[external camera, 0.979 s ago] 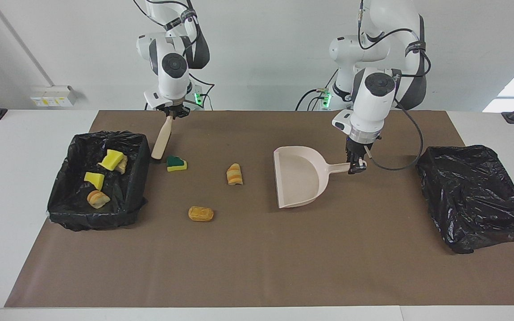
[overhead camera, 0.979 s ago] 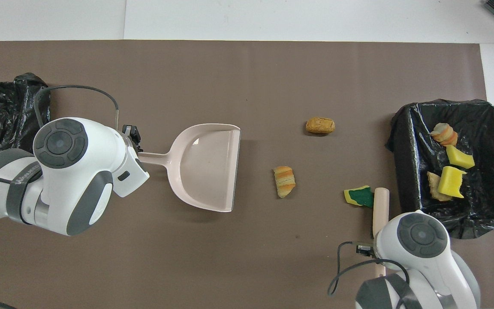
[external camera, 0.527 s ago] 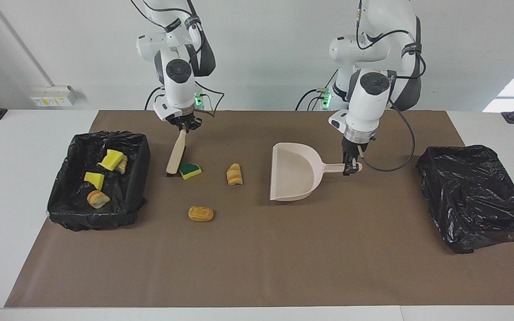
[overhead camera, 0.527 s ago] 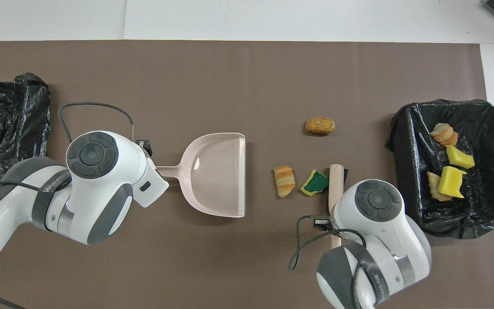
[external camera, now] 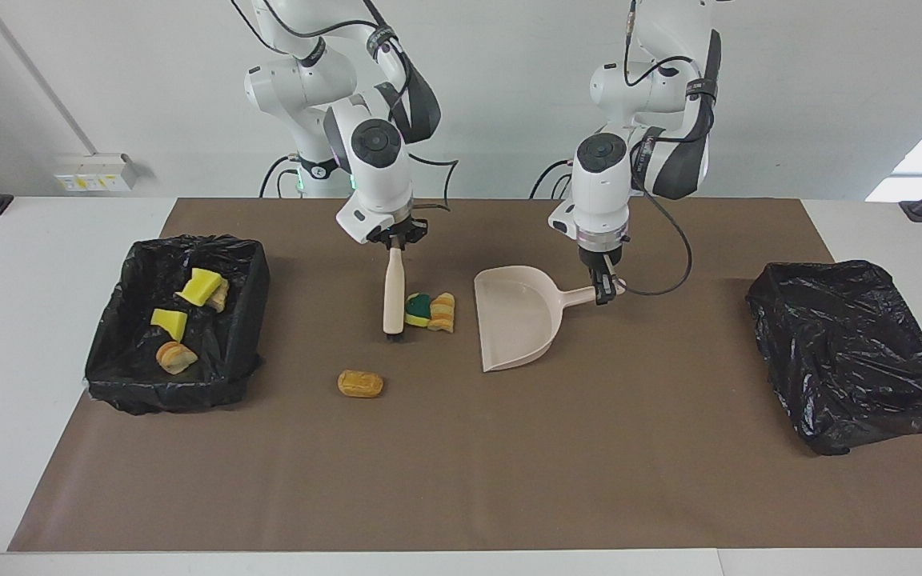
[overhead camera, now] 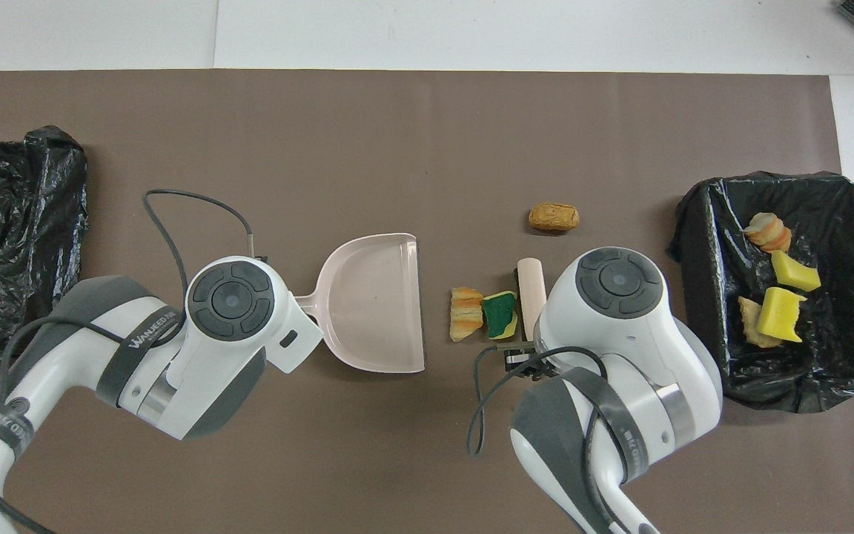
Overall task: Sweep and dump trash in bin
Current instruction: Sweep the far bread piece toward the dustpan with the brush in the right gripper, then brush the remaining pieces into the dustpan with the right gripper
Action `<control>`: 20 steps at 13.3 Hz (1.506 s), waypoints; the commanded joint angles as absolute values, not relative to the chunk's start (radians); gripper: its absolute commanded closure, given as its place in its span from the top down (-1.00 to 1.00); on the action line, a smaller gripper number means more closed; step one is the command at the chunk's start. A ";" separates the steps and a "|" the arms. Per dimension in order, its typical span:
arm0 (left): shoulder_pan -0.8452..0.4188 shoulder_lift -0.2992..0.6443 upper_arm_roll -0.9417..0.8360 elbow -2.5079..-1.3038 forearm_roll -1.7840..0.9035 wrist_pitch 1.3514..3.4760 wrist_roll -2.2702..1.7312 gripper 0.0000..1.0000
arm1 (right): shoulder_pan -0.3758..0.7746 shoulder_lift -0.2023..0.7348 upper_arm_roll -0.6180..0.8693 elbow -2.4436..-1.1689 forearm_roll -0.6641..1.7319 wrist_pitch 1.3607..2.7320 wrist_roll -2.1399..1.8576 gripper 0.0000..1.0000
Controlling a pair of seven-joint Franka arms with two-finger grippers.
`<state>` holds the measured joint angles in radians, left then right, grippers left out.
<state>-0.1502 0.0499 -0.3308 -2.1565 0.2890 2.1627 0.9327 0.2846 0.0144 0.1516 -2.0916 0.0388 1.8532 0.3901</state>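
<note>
- The green-topped sponge scrap point(external camera: 418, 310) and a striped tan-orange lump point(external camera: 442, 312) lie touching each other near the middle of the worktop, between the brush and the dustpan's open mouth.
- A rounder tan-orange lump point(external camera: 360, 383) lies alone, farther from the robots, its long axis running along the worktop's length.
- Four more scraps sit in the black-lined bin point(external camera: 121, 376) at the right arm's end of the worktop: two yellow sponge chunks point(external camera: 201, 286) and two bread-like lumps point(external camera: 175, 357).
- The brush point(external camera: 393, 292) stands tilted, handle up toward the robots and dark bristles down on the mat, just beside the green-topped scrap.
- The right gripper point(external camera: 396, 241) has its jaws closed on the top of the brush handle.
- The beige dustpan point(external camera: 513, 320) rests on the mat, mouth toward the scraps, handle pointing toward the left arm's end.
- The left gripper point(external camera: 603, 290) has its jaws clamped on the end of the dustpan handle.
- A brown mat point(external camera: 461, 480) covers most of the white worktop point(external camera: 21, 320).
- A second black bag-lined bin point(external camera: 853, 352) sits at the left arm's end.
- A plain pale wall point(external camera: 493, 80) rises at the robots' edge.
</note>
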 commanded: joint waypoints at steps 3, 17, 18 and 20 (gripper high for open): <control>-0.146 0.038 -0.321 -2.174 0.308 2.166 0.914 -1.00 | 0.172 0.051 0.153 -2.056 -0.181 1.928 0.234 -1.00; -0.137 0.041 -0.321 -2.172 0.305 2.164 0.908 -1.00 | 0.129 0.169 0.278 -2.036 -0.066 2.043 -0.073 -1.00; -0.137 0.041 -0.321 -2.172 0.305 2.164 0.907 -1.00 | 0.126 0.170 0.276 -2.019 -0.066 2.039 -0.063 -1.00; -0.137 0.041 -0.321 -2.172 0.305 2.164 0.907 -1.00 | 0.088 0.169 0.265 -1.955 -0.063 1.956 -0.052 -1.00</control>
<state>-0.1391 0.0535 -0.3216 -2.1569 0.2891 2.1627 0.9259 0.1338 0.1735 0.2703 -2.0151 -0.0916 2.0315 -0.0506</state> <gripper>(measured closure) 0.683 0.749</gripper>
